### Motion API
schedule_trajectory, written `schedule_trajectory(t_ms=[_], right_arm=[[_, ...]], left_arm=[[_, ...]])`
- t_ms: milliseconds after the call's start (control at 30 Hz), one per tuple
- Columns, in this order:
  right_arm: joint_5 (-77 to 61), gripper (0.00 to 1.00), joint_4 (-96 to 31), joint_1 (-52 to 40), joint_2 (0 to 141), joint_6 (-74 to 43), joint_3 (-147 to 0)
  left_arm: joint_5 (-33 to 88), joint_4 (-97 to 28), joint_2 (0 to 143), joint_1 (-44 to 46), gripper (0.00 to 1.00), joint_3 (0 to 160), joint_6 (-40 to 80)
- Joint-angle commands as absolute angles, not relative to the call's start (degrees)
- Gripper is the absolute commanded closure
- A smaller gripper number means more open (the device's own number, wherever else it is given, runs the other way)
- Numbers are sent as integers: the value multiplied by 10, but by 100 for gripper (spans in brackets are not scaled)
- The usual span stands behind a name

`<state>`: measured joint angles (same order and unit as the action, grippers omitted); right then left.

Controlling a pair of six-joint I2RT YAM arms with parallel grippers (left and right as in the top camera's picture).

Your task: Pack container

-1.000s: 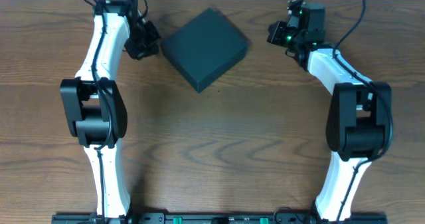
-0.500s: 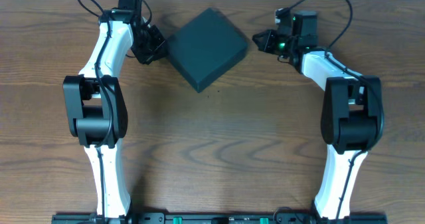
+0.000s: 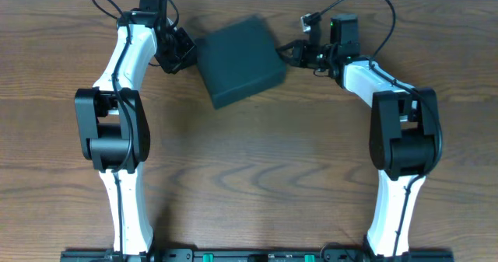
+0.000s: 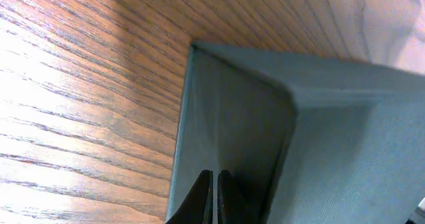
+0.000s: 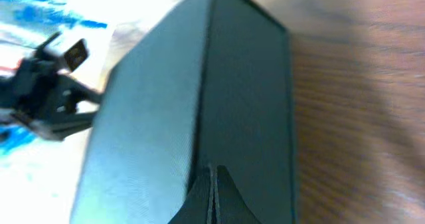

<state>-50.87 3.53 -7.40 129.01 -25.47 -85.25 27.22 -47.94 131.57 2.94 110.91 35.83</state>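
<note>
Braced between left claw (image 4: 214, 177) and right claw (image 5: 212, 172), both closed on nothing, tips against opposite walls of the container (image 3: 240, 58) on the desk (image 3: 249, 169), likely for turning it straight.

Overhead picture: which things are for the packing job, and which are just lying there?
For the job:
- the container
- the left gripper and the right gripper, both shut, one at each side of it

Just there:
- the wooden table
</note>
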Motion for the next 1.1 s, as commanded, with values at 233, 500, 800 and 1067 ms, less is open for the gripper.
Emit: schedule_trajectory(t_ms=[233, 500, 800, 1067], right_arm=[[-633, 99, -88, -84, 1300, -189, -851], [-619, 98, -142, -72, 1296, -145, -853], [-531, 99, -179, -26, 1213, -116, -854], [-477, 99, -249, -8, 1154, -76, -854]], left_arm=[[295, -462, 1313, 35, 94, 1107, 347], [312, -460, 1313, 35, 94, 1107, 331], [346, -467, 1313, 48, 94, 1107, 307], [340, -462, 1313, 75, 94, 1107, 295]])
